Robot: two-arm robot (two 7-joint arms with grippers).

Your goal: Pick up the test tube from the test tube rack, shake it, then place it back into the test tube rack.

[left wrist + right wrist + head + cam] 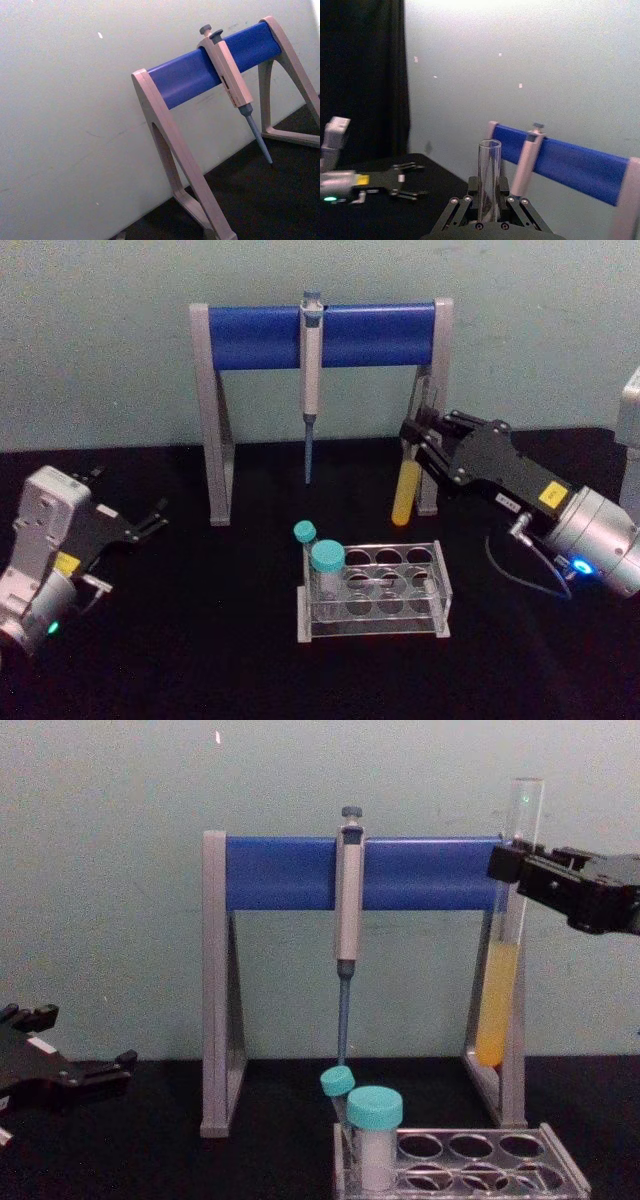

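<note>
— Where was the tube point(403, 494)?

— Out of the rack point(441, 585). The right gripper point(418, 445) was clamped on its upper part and held it nearly upright in the air, above and behind the rack's right end, just before the right leg of the stand point(215, 420). The yellow liquid sat in its lower part, and its open mouth stood above the fingers.

— And the left gripper point(130, 502)?

— Low on the left, well apart from the rack, with its fingers spread and nothing between them. I judged it idle.

— So how far along was the job?

— The pick-up looked done, since the tube hung clear of every hole. Whether the shaking was under way, I could not tell from one moment: the tube leaned a little and the liquid looked settled. The return to the rack was plainly not yet done.

— Was there room for it?

— Yes. Two capped tubes point(327, 560) stood at the rack's left end, and the holes to their right were free. I would expect the lowering to need a careful line-up over one hole.
</note>
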